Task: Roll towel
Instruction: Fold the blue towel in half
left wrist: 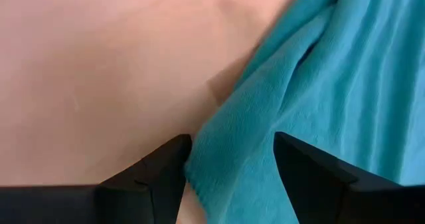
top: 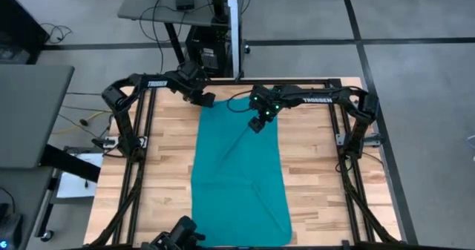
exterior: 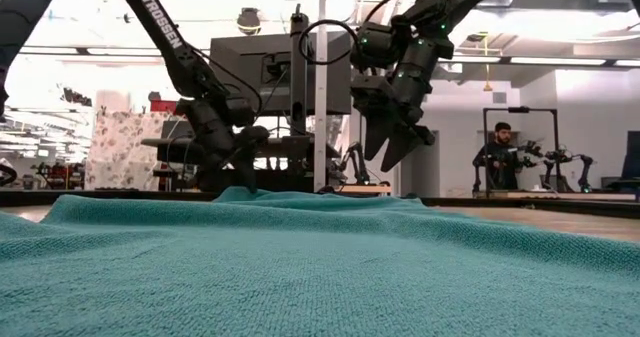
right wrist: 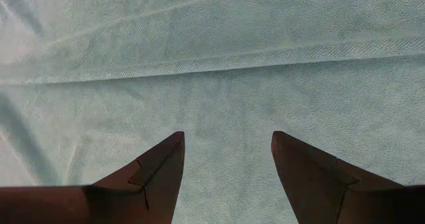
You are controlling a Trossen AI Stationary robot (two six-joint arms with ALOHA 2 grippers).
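A long teal towel point(top: 239, 177) is lying flat and lengthwise down the middle of a wooden table point(top: 319, 183), spread out almost fully, likely so that it can be rolled from one short end toward the other. The left gripper point(top: 205, 99) is sitting low at the towel's far left corner, its jaws standing open with the corner's edge lying between them; in the left wrist view the fabric there is bunching into a soft fold between the two dark fingers point(left wrist: 156, 174), which suggests the arm is positioning itself to pinch that corner and begin the roll. The right gripper point(top: 256, 124) is hovering above the towel near its far edge, toward the right corner, jaws open and empty, pointing down at the cloth; the low view shows it hanging clear of the fabric. It appears to be lining up for a matching grasp so both ends of that edge can be turned over evenly. A faint diagonal crease is running across the towel's middle. No rolling is visible yet.
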